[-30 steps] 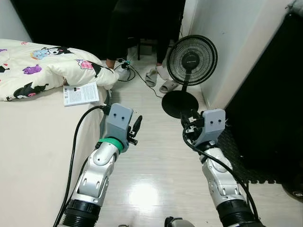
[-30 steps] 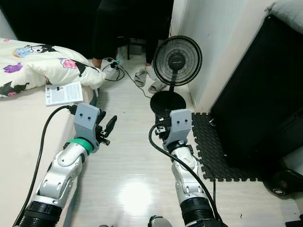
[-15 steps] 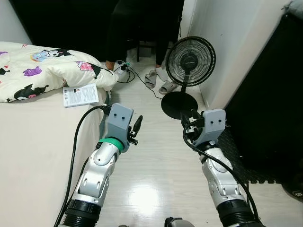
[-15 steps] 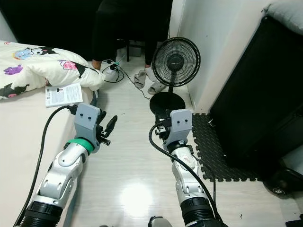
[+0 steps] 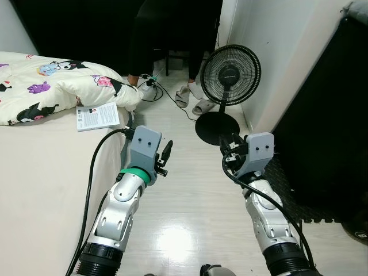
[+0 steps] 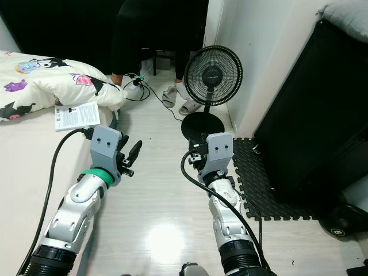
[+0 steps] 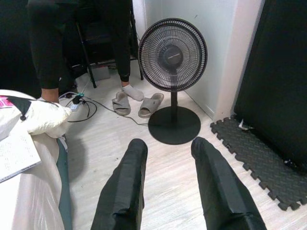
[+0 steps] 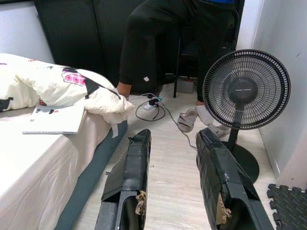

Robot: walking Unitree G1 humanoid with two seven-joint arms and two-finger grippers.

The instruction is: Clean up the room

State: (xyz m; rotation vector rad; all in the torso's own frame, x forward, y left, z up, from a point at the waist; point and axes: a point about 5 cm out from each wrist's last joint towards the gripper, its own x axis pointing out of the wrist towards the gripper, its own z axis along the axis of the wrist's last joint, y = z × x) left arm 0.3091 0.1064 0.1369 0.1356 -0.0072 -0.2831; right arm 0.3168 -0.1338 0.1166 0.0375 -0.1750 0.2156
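A white booklet lies on the beige bed, next to a cream cartoon-print blanket bunched at the bed's far end. A pair of grey slippers rests on the pale wood floor beside a black standing fan. My left gripper hovers over the floor by the bed's edge, open and holding nothing, as the left wrist view confirms. My right gripper floats just before the fan's round base, also open and holding nothing.
A person in black trousers sits on a chair at the far end. A power strip with cables lies near their feet. A tall black cabinet and a black foam mat border the right side; white wall behind the fan.
The whole picture has drifted slightly, so the camera moved a little. Both arms keep the same pose and both grippers stay open.
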